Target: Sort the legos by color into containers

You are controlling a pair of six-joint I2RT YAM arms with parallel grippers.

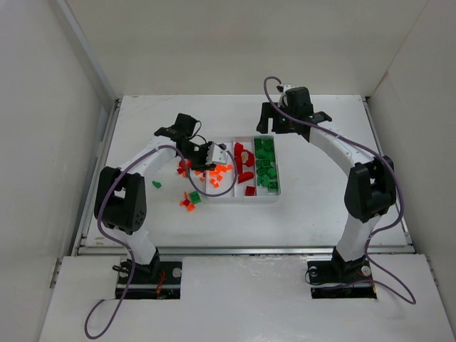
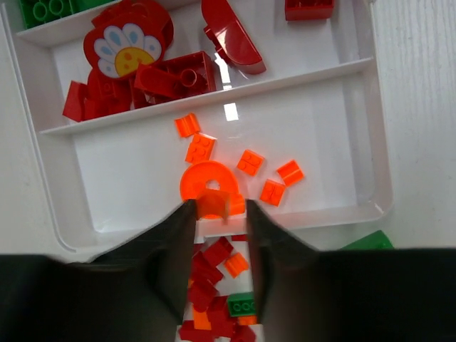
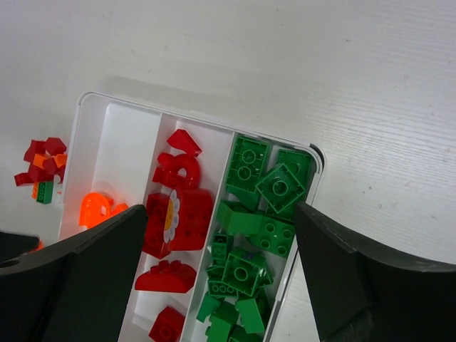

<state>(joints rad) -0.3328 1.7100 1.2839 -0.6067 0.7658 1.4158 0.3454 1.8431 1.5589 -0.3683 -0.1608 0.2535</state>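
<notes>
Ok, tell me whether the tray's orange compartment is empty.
Not empty: the orange compartment holds several orange legos, an arch among them.

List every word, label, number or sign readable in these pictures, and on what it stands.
No word, number or brand can be read in any view.
The only printed mark is a picture, not text: a white and yellow flower on a round dark red lego in the middle compartment of the white tray.
</notes>
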